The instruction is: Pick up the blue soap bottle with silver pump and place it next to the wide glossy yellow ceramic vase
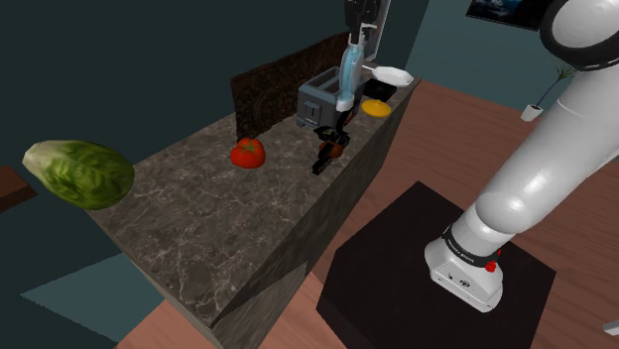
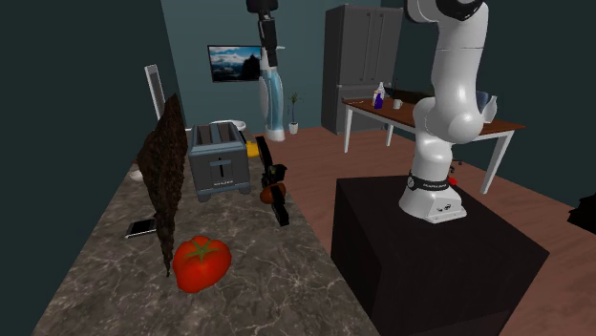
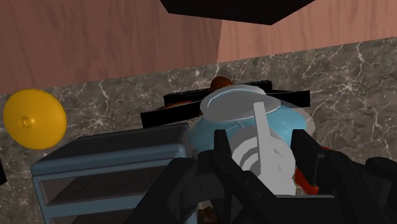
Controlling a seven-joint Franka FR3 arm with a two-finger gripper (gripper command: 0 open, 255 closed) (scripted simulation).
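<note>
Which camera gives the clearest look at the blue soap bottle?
The second exterior view: the soap bottle hangs full-length against the dark wall. The shoulder view shows it far off among clutter; the wrist view looks down past its pump onto the blue body.

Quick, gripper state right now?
Gripper: shut on the blue soap bottle, clasped at its pump end.

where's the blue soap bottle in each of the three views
Shoulder view: blue soap bottle, top centre, in the air by the toaster.
Second exterior view: top, left of centre, up right of the toaster.
Wrist view: clasped in the gripper, next to the toaster.
Shared landmark: the toaster.
</note>
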